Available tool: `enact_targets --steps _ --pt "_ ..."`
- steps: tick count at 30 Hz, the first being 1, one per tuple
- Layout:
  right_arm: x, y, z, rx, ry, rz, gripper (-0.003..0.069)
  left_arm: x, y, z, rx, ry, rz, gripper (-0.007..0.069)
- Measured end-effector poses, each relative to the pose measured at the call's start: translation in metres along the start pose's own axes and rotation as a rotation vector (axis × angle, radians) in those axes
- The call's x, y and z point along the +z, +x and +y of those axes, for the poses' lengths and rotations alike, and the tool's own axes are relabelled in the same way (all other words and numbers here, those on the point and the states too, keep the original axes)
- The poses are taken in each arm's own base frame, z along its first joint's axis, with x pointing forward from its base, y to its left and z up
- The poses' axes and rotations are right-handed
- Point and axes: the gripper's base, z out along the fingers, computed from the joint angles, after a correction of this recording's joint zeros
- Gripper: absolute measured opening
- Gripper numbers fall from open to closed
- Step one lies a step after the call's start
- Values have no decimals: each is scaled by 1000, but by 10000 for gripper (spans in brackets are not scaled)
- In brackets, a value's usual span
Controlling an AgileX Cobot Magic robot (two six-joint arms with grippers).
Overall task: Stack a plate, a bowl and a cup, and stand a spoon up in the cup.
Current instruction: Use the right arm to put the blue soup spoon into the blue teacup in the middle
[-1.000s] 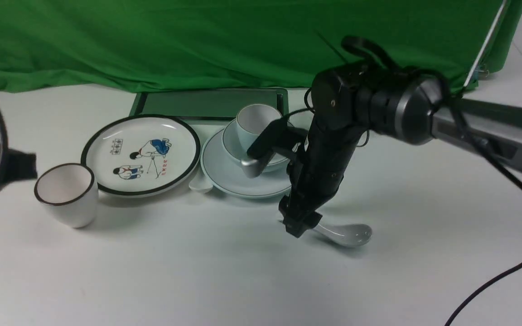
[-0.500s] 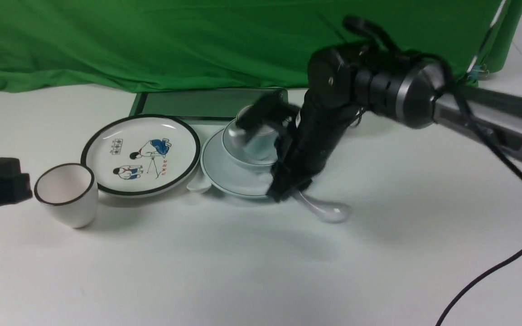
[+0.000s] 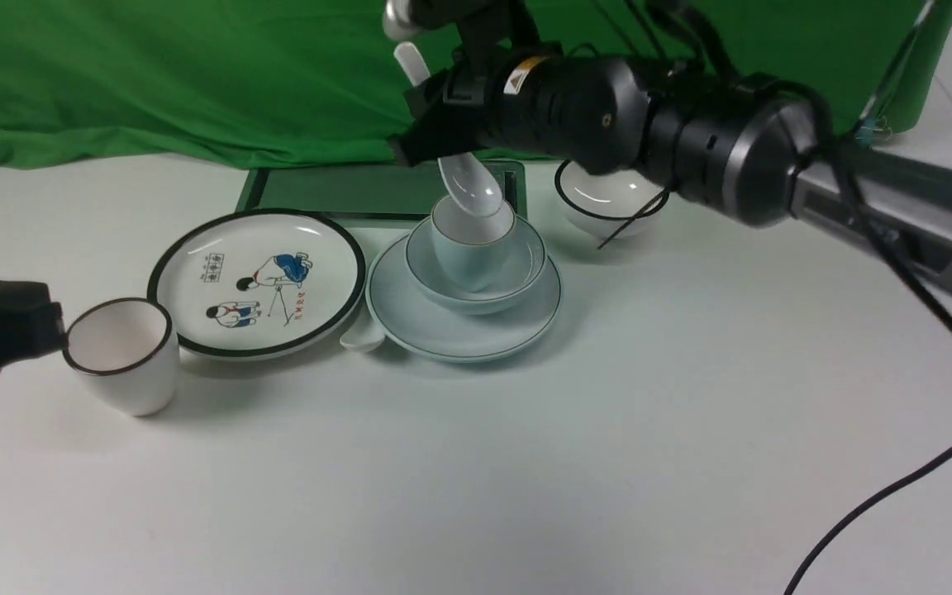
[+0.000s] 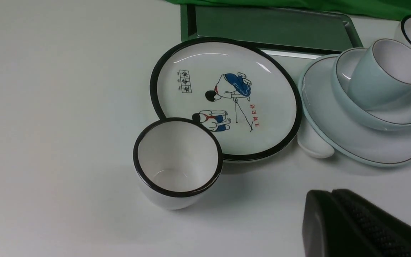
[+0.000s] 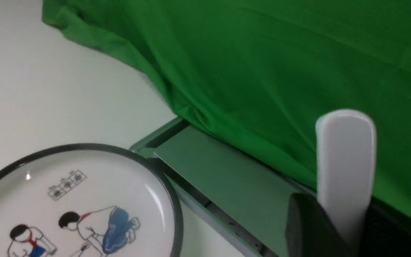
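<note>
The pale blue-green plate (image 3: 459, 335) lies mid-table with the shallow bowl (image 3: 517, 277) on it and the pale blue cup (image 3: 464, 256) standing in the bowl. My right gripper (image 3: 422, 116) hangs above the cup, shut on the white spoon (image 3: 470, 188). The handle points up and the oval end hangs down at the cup's mouth. The right wrist view shows the spoon's handle (image 5: 344, 160) rising between my right gripper's (image 5: 337, 221) dark fingers. At the far left, high over the table, my left gripper (image 4: 330, 200) is shut and holds nothing; the stacked cup (image 4: 373, 89) shows beyond it.
Left of the stack lies a black-rimmed cartoon plate (image 3: 257, 281), with a black-rimmed white cup (image 3: 122, 355) in front of it. A second white spoon (image 3: 364, 337) pokes out between the plates. A black-rimmed white bowl (image 3: 608, 198) and a green tray (image 3: 377, 188) sit behind, before green cloth.
My right gripper closed on the spoon lying on the table in front of the plate, then lifted it up and back over the cup. The left arm barely moved.
</note>
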Motion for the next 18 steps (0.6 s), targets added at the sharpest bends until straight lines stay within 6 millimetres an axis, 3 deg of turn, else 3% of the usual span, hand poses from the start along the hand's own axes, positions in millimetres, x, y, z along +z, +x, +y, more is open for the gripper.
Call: enact_targets --steps 3,8,11,14,18 --pt "11 11 0 42 18 -10 181 0 0 0 -8 4 -1 -38" --pt "16 17 0 49 25 -13 348 0 0 -1 -15 8 -3 -38" --pt "16 17 1 49 21 -6 371 0 -1 -1 -17 8 -6 -38" --pt "5 9 2 39 -11 34 314 0 -2 0 -3 -4 -18 -38" --pt "-46 -30 -7 -90 -41 107 102 0 -4 2 19 -22 -39 -38"
